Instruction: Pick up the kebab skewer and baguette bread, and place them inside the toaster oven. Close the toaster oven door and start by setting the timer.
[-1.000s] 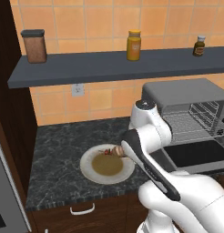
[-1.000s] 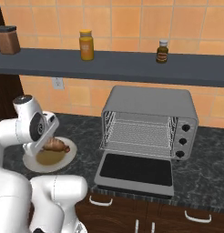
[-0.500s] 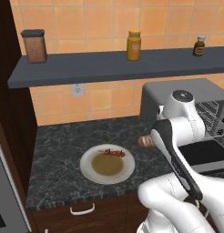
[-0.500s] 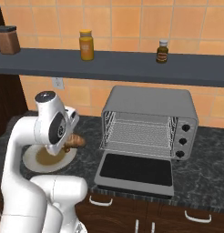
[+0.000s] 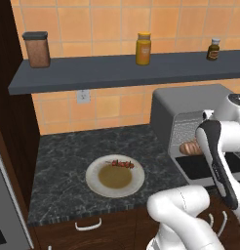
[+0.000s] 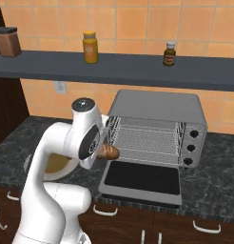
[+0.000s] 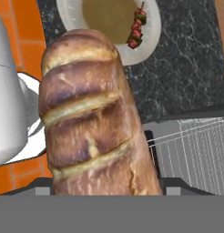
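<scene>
- Your claw [image 6: 105, 151] is clamped on the baguette [image 7: 93, 118], whose length runs straight out ahead of it.
- The toaster oven [image 6: 157, 138] stands just beyond its tip, door [image 6: 141, 177] dropped open.
- The skewer [image 5: 121, 164] waits behind on the plate [image 5: 95, 183].

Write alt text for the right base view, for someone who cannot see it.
A white robot arm carries the baguette bread in its gripper toward the toaster oven, whose toaster oven door lies open flat on the dark counter. Behind the arm sits a plate; above, a shelf holds jars.
</scene>
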You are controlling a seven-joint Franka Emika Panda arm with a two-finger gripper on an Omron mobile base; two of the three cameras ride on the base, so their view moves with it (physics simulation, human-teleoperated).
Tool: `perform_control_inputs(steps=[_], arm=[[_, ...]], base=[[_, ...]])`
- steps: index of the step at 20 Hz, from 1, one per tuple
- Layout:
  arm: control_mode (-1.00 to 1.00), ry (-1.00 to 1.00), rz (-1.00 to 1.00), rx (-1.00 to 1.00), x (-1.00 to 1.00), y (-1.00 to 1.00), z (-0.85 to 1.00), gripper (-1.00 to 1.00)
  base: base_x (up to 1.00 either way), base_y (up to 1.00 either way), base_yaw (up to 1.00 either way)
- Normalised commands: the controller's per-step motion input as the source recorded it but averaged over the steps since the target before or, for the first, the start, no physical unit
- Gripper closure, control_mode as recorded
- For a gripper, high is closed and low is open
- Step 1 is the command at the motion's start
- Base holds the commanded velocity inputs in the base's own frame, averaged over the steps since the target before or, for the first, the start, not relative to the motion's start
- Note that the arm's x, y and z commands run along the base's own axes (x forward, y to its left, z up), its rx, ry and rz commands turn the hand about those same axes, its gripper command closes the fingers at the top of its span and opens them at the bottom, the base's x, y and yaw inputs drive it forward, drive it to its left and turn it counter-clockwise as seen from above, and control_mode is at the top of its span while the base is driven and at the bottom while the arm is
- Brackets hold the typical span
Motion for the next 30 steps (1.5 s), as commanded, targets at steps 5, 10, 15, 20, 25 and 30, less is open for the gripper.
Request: perform_control_inputs(steps=[5,10,15,20,25,30], arm=[[-1.00,-0.08,0.06,0.00,0.01,-0.86,0.08,1.00],[-1.00,-0.28,0.10,0.00,0.02,-0.61,0.00,1.00],[-1.00,-0.20,0.06,0.00,0.13,-0.65,0.00,1.00],[-1.00,0.00,-0.04,0.01,0.48,-0.16,0.13,1.00],[-1.00,0.02,-0.16,0.00,0.44,0.01,0.08,1.00],[-1.00,0.00,0.04,0.00,0.46,-0.13,-0.23,1.00]], base=[[0.00,0.00,0.00],[0.00,0.00,0.00],[0.00,0.00,0.00],[0.00,0.00,0.00],[0.00,0.00,0.00],[0.00,0.00,0.00]])
